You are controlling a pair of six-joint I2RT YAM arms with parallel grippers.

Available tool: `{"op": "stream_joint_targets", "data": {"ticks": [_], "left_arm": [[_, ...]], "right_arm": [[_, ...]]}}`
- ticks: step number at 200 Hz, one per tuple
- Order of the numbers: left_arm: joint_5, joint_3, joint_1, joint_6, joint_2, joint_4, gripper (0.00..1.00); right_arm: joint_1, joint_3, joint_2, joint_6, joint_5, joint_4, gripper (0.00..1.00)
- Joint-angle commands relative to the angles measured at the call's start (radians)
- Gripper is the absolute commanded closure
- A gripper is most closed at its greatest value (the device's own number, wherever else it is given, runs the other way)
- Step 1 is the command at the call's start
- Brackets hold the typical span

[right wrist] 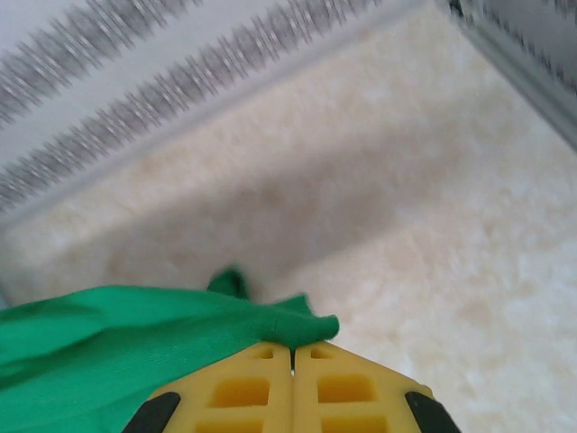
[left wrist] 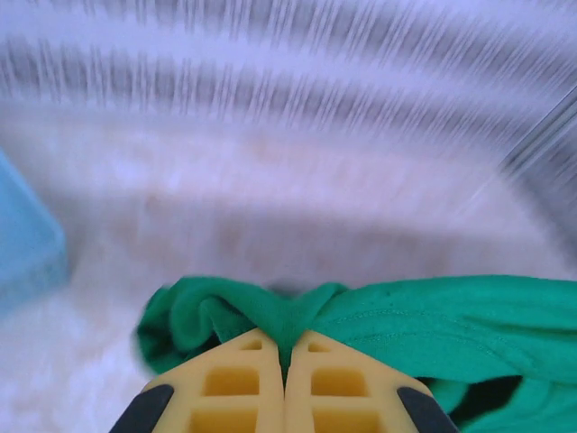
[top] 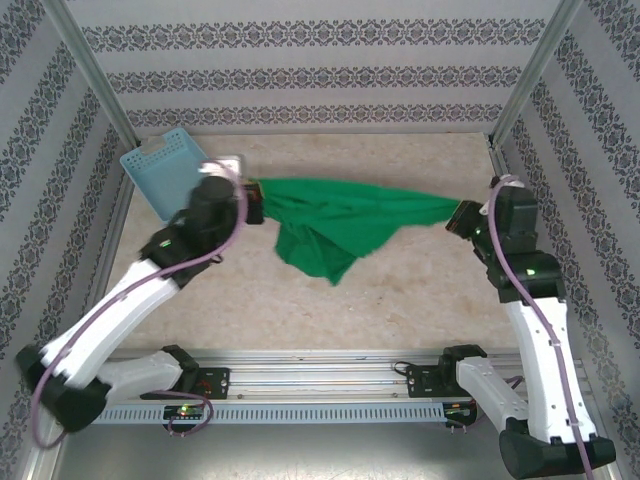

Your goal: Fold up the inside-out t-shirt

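Inside-out t-shirt (top: pixel 340 212) hangs stretched between the 2 grippers above the table (top: pixel 400 300) — a green band running left to right, with a loose fold sagging from its middle. Whether the tip of that fold touches the tabletop cannot be told.

The left gripper (left wrist: pixel 284 352) has its yellow fingers pressed together on a bunched edge of the cloth. Fabric puffs out just past the tips and trails off to the right. Behind it, the left arm reaches far forward and inward from its base, forearm slanting up to the right.

The right gripper (right wrist: pixel 292 350) is likewise clamped on the shirt's opposite end — a small nub of cloth pokes beyond the closed fingers. Its arm stands more upright, elbow bent, wrist turned toward the left.

A light blue basket (top: pixel 165 172) sits at the table's far left corner, just behind the left wrist.
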Motion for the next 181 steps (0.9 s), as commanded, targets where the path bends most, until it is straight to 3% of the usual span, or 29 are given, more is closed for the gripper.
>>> {"op": "stream_joint_targets", "data": {"ticks": [1,30,52,95,101,116,132,152,181], "left_arm": [[-0.039,0.001,0.010,0.071,-0.114,0.011,1.00],[0.018,-0.015,0.009,0.074,-0.107,0.031,1.00],[0.195,0.014,-0.007,0.013,0.047,-0.002,1.00],[0.187,0.079,-0.265,-0.029,0.405,0.052,1.00],[0.206,0.082,-0.286,-0.042,0.446,0.073,0.94],[0.253,0.089,-0.327,-0.081,0.528,0.114,0.69],[0.277,0.078,-0.351,-0.090,0.559,0.127,0.49],[0.205,0.017,-0.332,-0.100,0.511,0.108,0.30],[0.159,-0.027,-0.207,-0.154,0.483,-0.019,0.27]], "right_arm": [[-0.014,0.073,0.024,-0.003,-0.032,-0.008,1.00],[-0.009,0.035,0.091,0.025,-0.074,0.046,1.00],[-0.015,-0.033,0.135,0.012,0.000,0.080,1.00],[-0.059,-0.171,0.265,0.031,-0.030,0.174,1.00],[-0.065,-0.184,0.276,0.036,-0.030,0.178,1.00],[-0.076,-0.216,0.275,0.050,-0.017,0.176,0.63],[-0.076,-0.252,0.248,0.046,-0.050,0.191,0.44],[-0.064,-0.307,0.210,0.061,-0.157,0.207,0.37],[0.050,-0.369,0.197,0.092,-0.196,0.245,0.35]]}}
